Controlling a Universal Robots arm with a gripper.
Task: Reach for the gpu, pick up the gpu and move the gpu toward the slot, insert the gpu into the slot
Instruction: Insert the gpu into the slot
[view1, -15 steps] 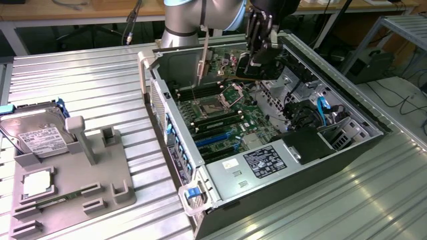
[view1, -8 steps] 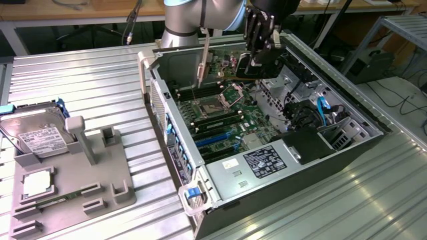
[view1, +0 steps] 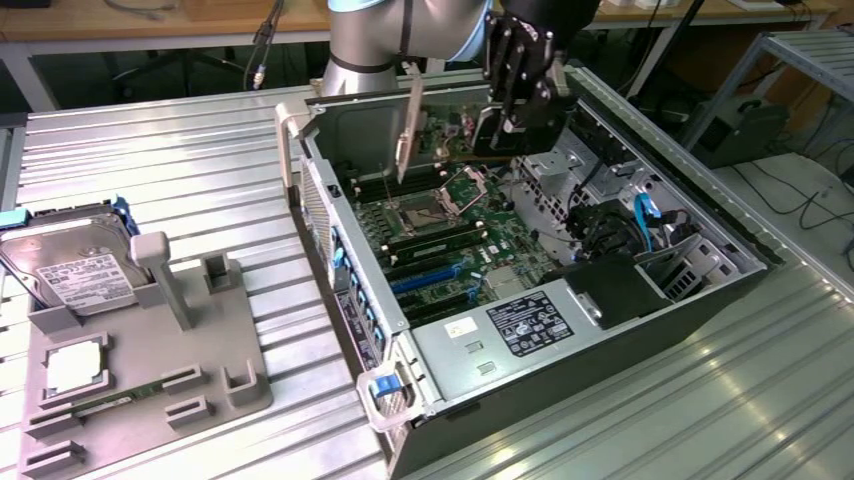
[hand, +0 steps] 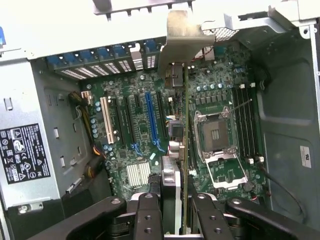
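holding the gpu (view1: 447, 132) over the motherboard (hand: 134, 150)

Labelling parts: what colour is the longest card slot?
Blue: the long narrow plastic slot, clearest in the wrist view.

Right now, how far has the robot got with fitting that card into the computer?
Done: the gpu is picked up, clamped in the gripper. In hand: it hangs above the motherboard of the open case. Left: seating it, since the blue slot is empty.
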